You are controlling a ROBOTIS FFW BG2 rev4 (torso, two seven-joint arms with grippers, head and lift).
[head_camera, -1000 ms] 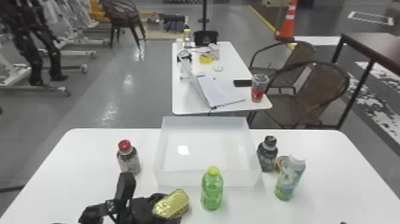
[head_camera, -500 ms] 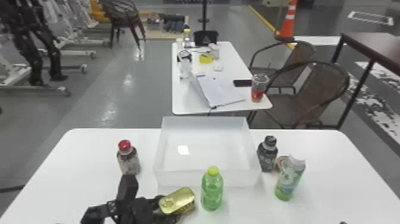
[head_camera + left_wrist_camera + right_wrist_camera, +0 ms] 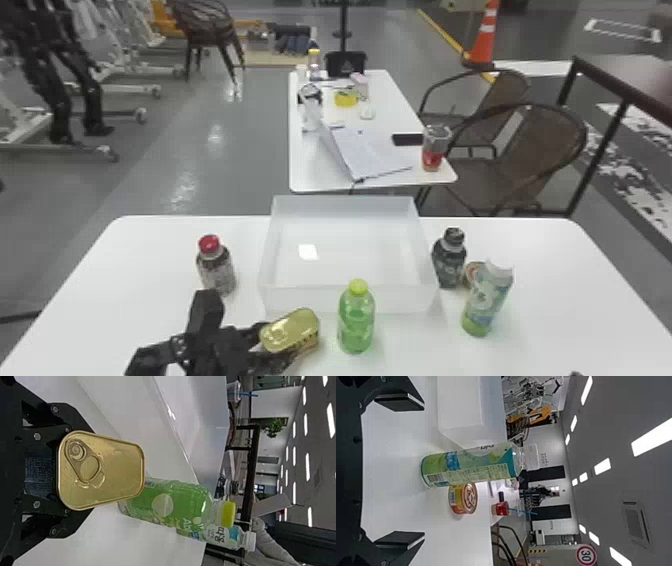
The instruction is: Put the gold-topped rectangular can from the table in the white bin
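Observation:
My left gripper [image 3: 267, 347] is at the front of the table in the head view, shut on the gold-topped can [image 3: 290, 330], whose lid faces up, slightly tilted. The can is in front of the white bin's [image 3: 350, 300] near-left part, left of the green bottle. In the left wrist view, my left gripper [image 3: 75, 471] has its fingers on either side of the can [image 3: 119, 469], partly hidden behind the gold lid. A dark tip of my right gripper [image 3: 576, 373] shows at the head view's bottom edge; in the right wrist view the right gripper [image 3: 417, 471] is open and holds nothing.
A green bottle [image 3: 356, 320] stands close by the can, before the bin. A red-capped bottle [image 3: 216, 267] is left of the bin. Right of it are a dark bottle [image 3: 449, 260], a round tin [image 3: 462, 498] and a green-white bottle [image 3: 486, 300].
My left gripper and the can first shifted right toward the green bottle, then slightly up in the head view, nearer the bin. The lid has turned a little. The right gripper stays put.

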